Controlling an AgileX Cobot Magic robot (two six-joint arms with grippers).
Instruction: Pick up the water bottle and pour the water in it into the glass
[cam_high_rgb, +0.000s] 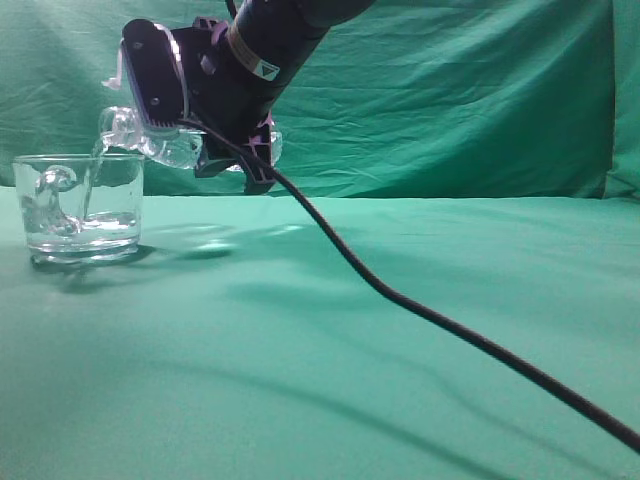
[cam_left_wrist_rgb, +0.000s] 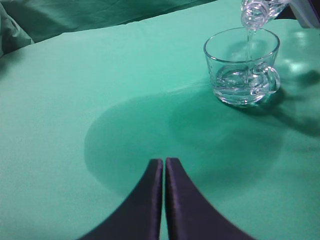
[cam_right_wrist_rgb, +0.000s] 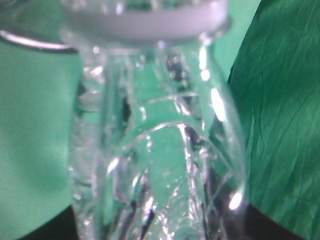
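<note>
My right gripper (cam_high_rgb: 190, 130) is shut on the water bottle (cam_high_rgb: 150, 140), a clear plastic bottle held tilted with its mouth over the glass (cam_high_rgb: 78, 205). The glass is a short clear mug at the far left of the green table. A thin stream of water (cam_high_rgb: 95, 180) runs from the bottle's mouth into the glass, which holds some water at the bottom. In the left wrist view the bottle's neck (cam_left_wrist_rgb: 255, 12) hangs over the glass (cam_left_wrist_rgb: 242, 67). The bottle (cam_right_wrist_rgb: 155, 150) fills the right wrist view. My left gripper (cam_left_wrist_rgb: 164, 162) is shut and empty, well short of the glass.
A black cable (cam_high_rgb: 450, 325) trails from the right arm across the green cloth to the lower right. A green cloth backdrop (cam_high_rgb: 450, 90) hangs behind the table.
</note>
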